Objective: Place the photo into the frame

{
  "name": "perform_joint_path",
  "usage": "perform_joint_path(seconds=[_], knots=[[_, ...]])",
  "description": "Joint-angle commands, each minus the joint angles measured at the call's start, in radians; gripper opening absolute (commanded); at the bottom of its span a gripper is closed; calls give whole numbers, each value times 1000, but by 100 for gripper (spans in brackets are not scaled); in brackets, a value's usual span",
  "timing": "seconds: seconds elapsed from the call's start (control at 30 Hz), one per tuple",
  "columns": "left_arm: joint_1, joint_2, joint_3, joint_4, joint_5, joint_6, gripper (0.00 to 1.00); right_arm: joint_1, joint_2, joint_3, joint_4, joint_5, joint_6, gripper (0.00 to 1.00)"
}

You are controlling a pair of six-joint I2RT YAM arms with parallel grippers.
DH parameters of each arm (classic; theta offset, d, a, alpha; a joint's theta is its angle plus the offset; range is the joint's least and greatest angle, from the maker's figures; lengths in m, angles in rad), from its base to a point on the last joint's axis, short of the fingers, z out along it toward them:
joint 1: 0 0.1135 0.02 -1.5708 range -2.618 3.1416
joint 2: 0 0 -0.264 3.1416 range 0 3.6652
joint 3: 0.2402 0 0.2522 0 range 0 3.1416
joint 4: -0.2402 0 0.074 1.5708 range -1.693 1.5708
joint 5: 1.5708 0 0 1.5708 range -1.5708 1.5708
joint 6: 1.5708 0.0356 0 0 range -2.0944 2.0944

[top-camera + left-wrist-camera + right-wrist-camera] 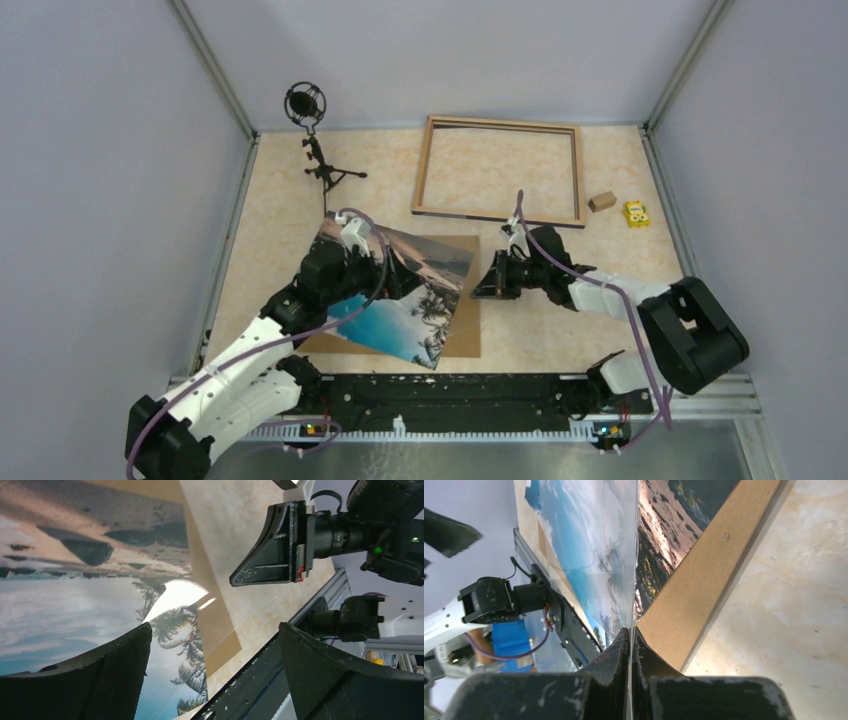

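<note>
We list the photo point(400, 315): a glossy print of turquoise water, palms and mountains. It lies askew on the brown backing board point(463, 335), a clear sheet pinched in the clenched right gripper point(629, 631). The left gripper point(215, 630) hangs spread above the print. The frame point(505, 123), light wood, lies flat beyond the board, with tabletop showing inside its rails.

I see a pale, marbled beige table point(270, 230) walled in on three sides. At the far middle the frame point(470, 214) lies flat, light wood side up, bare tabletop showing through it. Just to its right sits a small wooden block point(601, 201) and, beside that, a small yellow object point(634, 213) I can't identify. At the far left stands a microphone point(305, 103) on a little tripod. Nearer the front a brown backing board point(466, 325) lies flat on the surface, the photo point(400, 320) covering most of it
</note>
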Motion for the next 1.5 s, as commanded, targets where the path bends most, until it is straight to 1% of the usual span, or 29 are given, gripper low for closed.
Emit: perform_joint_path(seconds=[0.0,0.1,0.17,0.23,0.27,0.43,0.57,0.73,0.77,0.83,0.9,1.0,1.07,1.17,1.27,1.33,1.4,1.47], knots=[[-2,-58,95,-58,34,56,98,8,-134,62,-64,135,-93,0],[-2,-87,114,-56,20,50,98,-5,-171,121,-139,195,-111,0],[-2,-97,121,-44,20,36,98,-38,-158,155,-152,148,-97,0],[-2,-99,129,-27,21,27,98,-91,-123,175,-84,18,-81,0],[-3,-98,134,-28,13,23,98,-107,-110,187,-61,-11,-76,0],[-3,-75,171,-53,-24,30,98,-166,-42,301,-118,19,-129,0],[-3,-35,205,-65,-36,39,98,-227,23,363,-95,-17,-116,0],[-3,37,250,-40,-68,32,98,-291,77,422,-119,2,-133,0],[-3,59,256,-25,-76,28,98,-309,89,425,-109,-19,-133,0],[-4,125,280,-1,-92,20,98,-350,106,409,-31,-76,-109,0],[-4,185,327,12,-99,13,98,-385,133,426,-17,-81,-103,0],[-4,271,390,40,-119,19,98,-423,200,478,-47,-78,-153,0],[-4,326,426,64,-156,34,99,-445,252,518,-52,-82,-182,0],[-4,398,462,130,-242,53,98,-476,319,561,-42,-83,-186,0],[-4,462,465,257,-343,63,98,-494,370,609,-31,-87,-169,0],[-4,503,460,353,-381,87,98,-503,407,655,-21,-75,-119,0],[-3,552,462,446,-426,115,98,-505,451,708,28,-94,-48,0],[-4,605,489,516,-490,144,98,-504,494,779,14,-98,-22,0]])
